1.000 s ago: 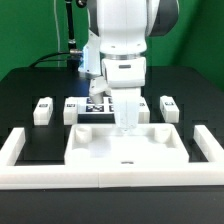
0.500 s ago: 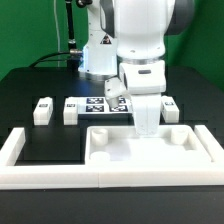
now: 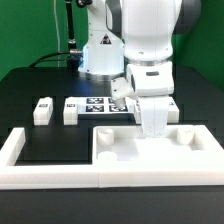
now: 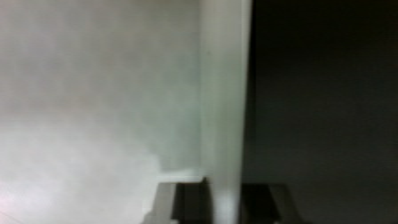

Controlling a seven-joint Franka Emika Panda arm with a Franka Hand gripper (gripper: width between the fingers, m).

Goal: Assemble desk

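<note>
White tabletop (image 3: 150, 155): flat on the black table (image 3: 50, 150), against the front fence bar (image 3: 50, 178), toward the exterior view's right.
Gripper (image 3: 155, 128): clamped on the tabletop's rear raised edge, which runs between the fingers (image 4: 178, 205).
Legs (image 3: 42, 110): four loose, beside the marker board (image 3: 95, 105).

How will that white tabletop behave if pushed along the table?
The tabletop looks like rigid plastic, so it likely slides flat without flexing. Wide and low, it probably won't tip. Held by the claw at one edge, it may pivot.
</note>
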